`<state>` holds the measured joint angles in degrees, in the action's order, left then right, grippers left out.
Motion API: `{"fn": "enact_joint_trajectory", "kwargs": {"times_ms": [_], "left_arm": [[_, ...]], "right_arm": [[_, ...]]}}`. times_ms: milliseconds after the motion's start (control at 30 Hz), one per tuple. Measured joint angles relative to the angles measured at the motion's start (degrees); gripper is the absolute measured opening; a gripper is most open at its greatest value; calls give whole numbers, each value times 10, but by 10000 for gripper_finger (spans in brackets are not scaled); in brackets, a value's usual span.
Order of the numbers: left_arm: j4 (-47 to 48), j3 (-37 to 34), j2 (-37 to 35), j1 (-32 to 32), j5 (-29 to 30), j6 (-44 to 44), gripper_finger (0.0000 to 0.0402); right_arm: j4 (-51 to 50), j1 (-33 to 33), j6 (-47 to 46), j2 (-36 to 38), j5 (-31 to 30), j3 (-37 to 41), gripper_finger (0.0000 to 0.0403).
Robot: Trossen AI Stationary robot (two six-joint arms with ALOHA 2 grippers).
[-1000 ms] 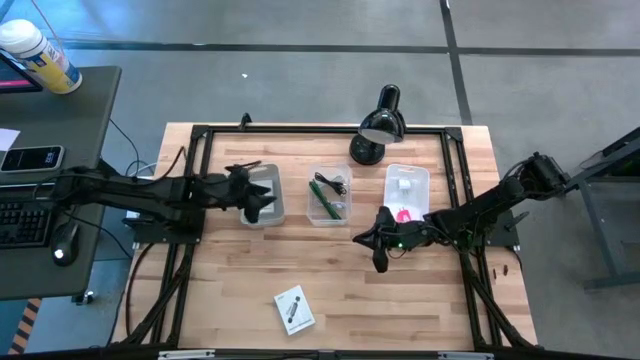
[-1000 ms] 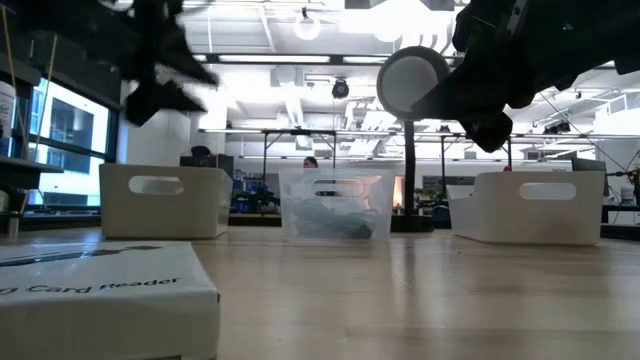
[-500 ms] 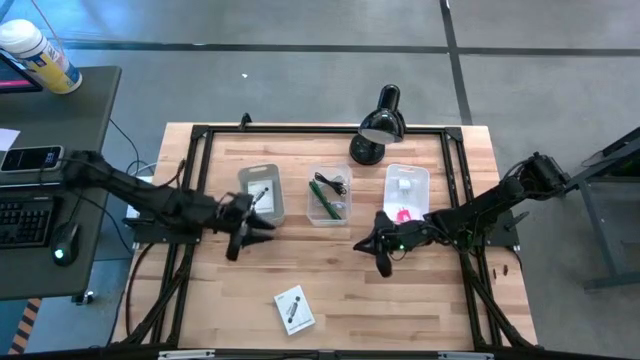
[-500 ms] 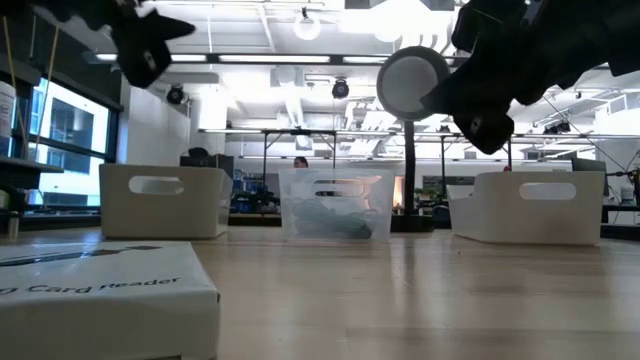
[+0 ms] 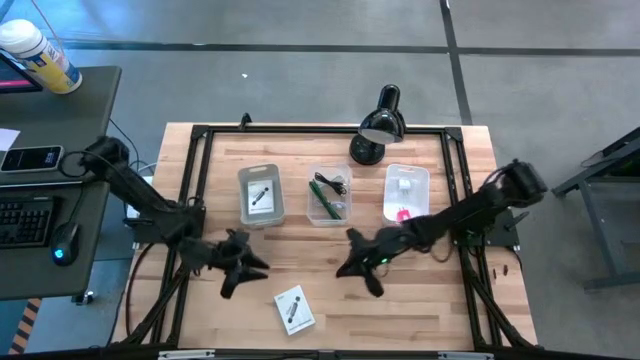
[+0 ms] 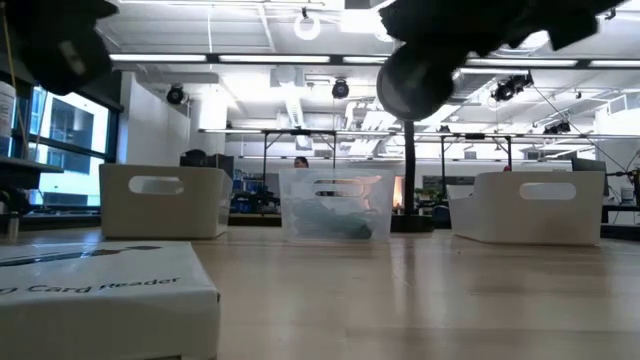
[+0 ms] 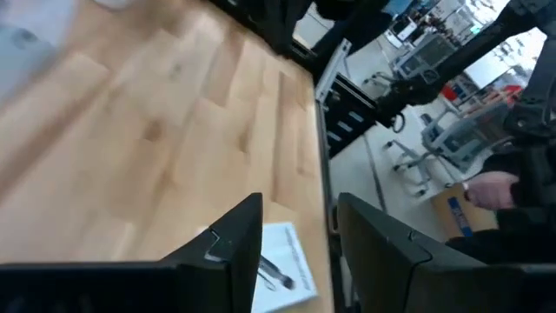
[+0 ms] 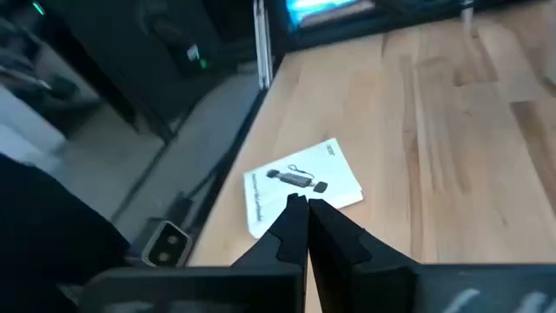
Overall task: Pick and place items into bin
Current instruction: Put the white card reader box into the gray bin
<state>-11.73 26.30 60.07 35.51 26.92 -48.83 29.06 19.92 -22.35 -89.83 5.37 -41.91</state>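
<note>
Bins [image 5: 260,195], three; loose card [image 5: 294,309], one; left jaws parted, right jaws closed, both empty.

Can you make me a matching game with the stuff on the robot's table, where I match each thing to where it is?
Things:
1. green pen-like stick
2. pink piece
3. white card left out on the table
4. black desk lamp

Places:
A. at the far edge of the table, behind the bins
B. in the middle clear bin
C. on the bare wood near the front edge
D. in the white bin on the right

Right pairs: 1-B, 2-D, 3-C, 4-A
</note>
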Motion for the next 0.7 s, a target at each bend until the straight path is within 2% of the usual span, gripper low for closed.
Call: {"fn": "enact_joint_trajectory", "kwargs": {"times_ms": [100, 233, 333, 700], "left_arm": [[-44, 0, 47, 29, 16, -28, 132], [-72, 21, 129, 56, 12, -57, 124], [-68, 66, 195, 66, -10, -55, 119], [135, 246, 354, 65, -86, -20, 117]], "right_arm": [[-36, -1, 33, -53, 10, -55, 4], [-32, -19, 46, -107, 94, -94, 1], [-31, -32, 46, -124, 122, -102, 4], [-38, -54, 46, -126, 142, -101, 4]]}}
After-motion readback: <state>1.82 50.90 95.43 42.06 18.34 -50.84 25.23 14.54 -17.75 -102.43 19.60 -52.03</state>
